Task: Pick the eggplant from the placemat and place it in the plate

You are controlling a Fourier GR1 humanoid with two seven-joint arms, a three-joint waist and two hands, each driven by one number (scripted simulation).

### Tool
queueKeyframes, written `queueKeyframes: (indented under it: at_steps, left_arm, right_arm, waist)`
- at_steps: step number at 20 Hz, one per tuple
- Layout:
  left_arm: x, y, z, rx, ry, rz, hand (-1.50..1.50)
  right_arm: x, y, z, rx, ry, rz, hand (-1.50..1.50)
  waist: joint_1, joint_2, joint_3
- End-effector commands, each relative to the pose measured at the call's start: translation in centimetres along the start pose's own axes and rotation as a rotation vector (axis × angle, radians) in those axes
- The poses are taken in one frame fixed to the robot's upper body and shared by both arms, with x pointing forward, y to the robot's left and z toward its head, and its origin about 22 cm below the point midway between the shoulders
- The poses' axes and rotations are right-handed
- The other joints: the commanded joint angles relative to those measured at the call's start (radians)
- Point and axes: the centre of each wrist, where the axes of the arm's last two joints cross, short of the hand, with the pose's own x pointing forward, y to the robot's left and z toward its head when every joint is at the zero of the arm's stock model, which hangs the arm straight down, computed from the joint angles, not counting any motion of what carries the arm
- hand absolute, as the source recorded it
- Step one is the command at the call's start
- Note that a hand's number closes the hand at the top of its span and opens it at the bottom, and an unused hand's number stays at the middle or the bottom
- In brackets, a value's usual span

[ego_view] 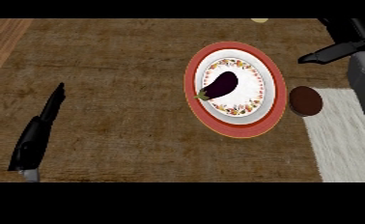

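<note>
The left robot hand [39, 133] rests at the lower left of the head view, fingers straight and holding nothing, above the brown desk [128, 97]. At the right edge lies a pale woven placemat [341, 136], with a dark brown round object [306, 101] at its left border. Just beside that sits the plate [265, 114], white with a floral band and a red rim; the eggplant [219, 85] lies on it, tilted, stem toward the lower left. Farther off, at the upper right, the right robot hand [331, 53] hangs with straight fingers, empty.
</note>
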Motion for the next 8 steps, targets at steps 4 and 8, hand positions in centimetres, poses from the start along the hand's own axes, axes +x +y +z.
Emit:
queueKeyframes:
  at_steps: [4, 8]
  left_arm:
    - [0.5, -0.6, -0.7, -0.018, -0.021, 0.003, 0.00]
    - [1.2, 0.4, -1.0, -0.018, -0.011, 0.013, 0.00]
  right_arm:
    - [1.7, -5.1, 3.1, 0.002, -0.030, 0.034, -1.50]
    - [1.0, -5.6, 4.1, -0.035, -0.031, 0.032, -1.50]
  waist:
    - [0.015, 0.010, 0.002]
    - [0.029, 0.015, 0.004]
